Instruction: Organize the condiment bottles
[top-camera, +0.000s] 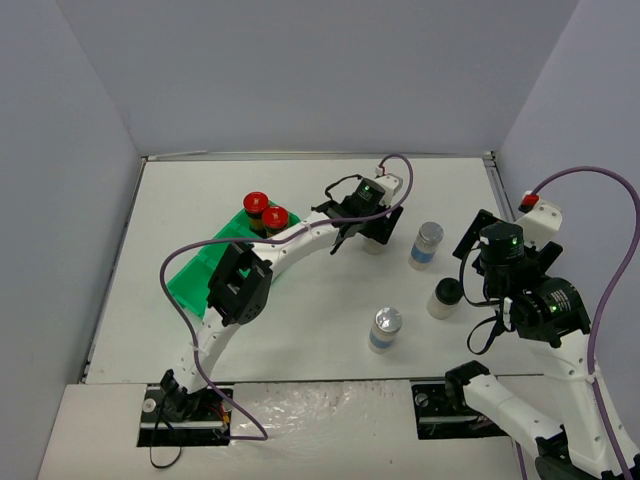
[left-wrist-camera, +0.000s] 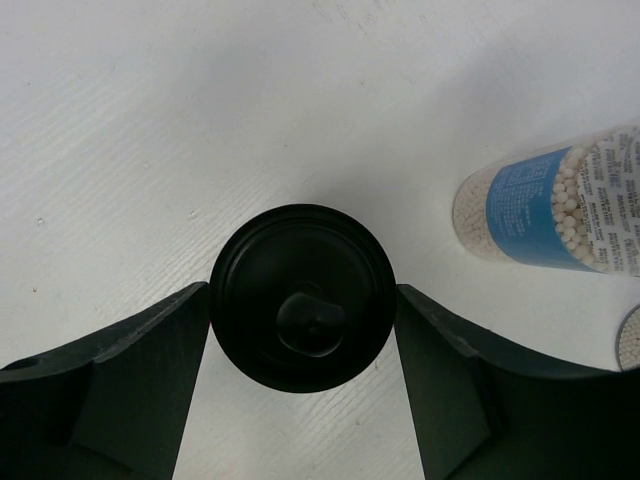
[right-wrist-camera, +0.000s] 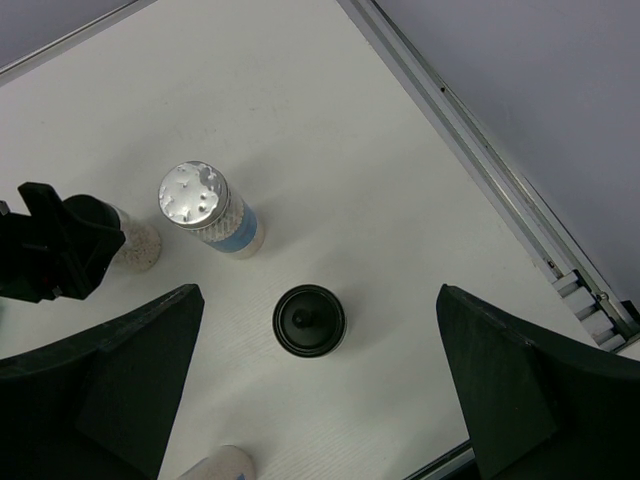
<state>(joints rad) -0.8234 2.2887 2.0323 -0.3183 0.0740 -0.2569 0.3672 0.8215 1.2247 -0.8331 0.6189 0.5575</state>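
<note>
My left gripper (top-camera: 372, 232) is closing on a black-capped jar (left-wrist-camera: 302, 297); in the left wrist view both fingers (left-wrist-camera: 150, 360) are at the cap's sides while it stands on the table. My right gripper (top-camera: 472, 268) is open, high above a second black-capped jar (top-camera: 446, 296), which shows between the wide-apart fingers (right-wrist-camera: 309, 320). Two silver-capped jars with blue labels stand on the table, one (top-camera: 427, 243) beside the left gripper, one (top-camera: 385, 328) nearer the front. Two red-capped jars (top-camera: 256, 203) (top-camera: 275, 217) stand at the far end of the green tray (top-camera: 195, 280).
Grey walls enclose the white table (top-camera: 300, 330) on three sides, with a metal rail (right-wrist-camera: 500, 190) along the right edge. The left arm's purple cable (top-camera: 200, 250) loops over the tray. The left gripper also shows in the right wrist view (right-wrist-camera: 55, 245).
</note>
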